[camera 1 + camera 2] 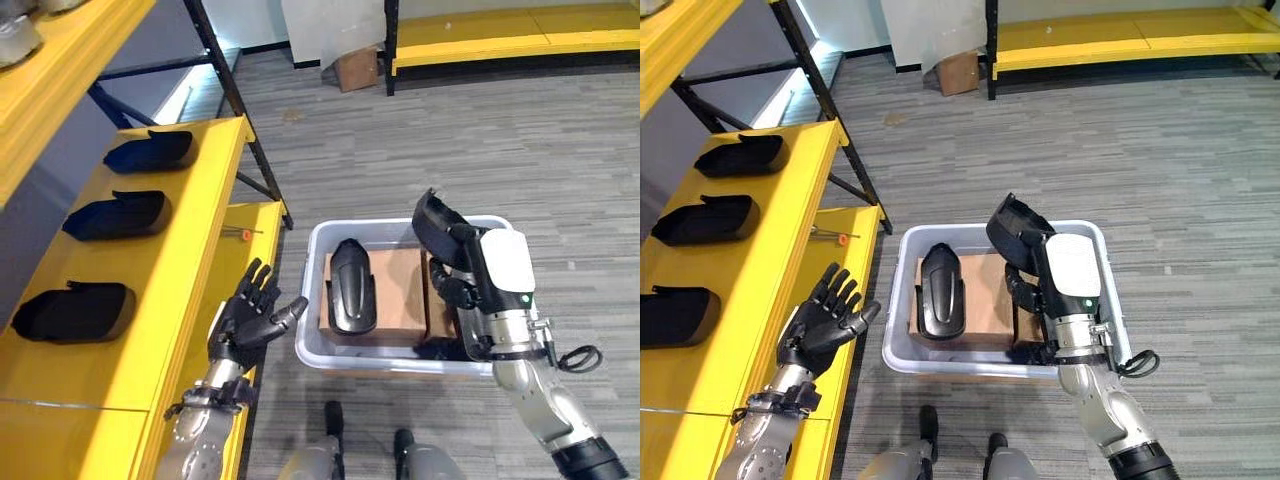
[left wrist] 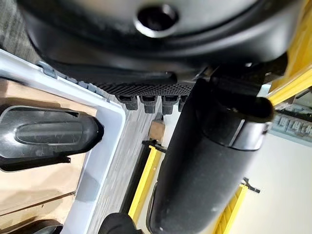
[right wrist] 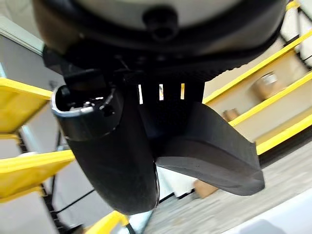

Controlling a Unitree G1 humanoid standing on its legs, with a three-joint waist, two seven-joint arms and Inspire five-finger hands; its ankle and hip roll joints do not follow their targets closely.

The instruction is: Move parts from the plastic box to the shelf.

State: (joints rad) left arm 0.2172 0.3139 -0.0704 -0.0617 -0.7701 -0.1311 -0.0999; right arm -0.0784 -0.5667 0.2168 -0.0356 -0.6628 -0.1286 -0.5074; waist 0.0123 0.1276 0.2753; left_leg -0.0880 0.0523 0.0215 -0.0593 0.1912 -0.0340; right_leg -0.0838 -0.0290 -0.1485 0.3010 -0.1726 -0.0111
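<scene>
Left eye view puts the yellow shelf [image 1: 190,250] along the left, three black parts [image 1: 72,312] already lying on it in a row, with bare yellow surface between them and toward its right edge. By my reading the job is past halfway. The plastic box [image 1: 312,345] sits on the floor to the right of the shelf, one part [image 1: 352,287] lying on cardboard inside and another dark piece at the near wall. The right hand [image 1: 462,285] is raised above the box, fingers [image 3: 109,161] clenched round a lifted part [image 1: 436,222]. The left hand [image 1: 252,312] hovers between shelf and box, fingers released. Open floor lies beyond the box.
</scene>
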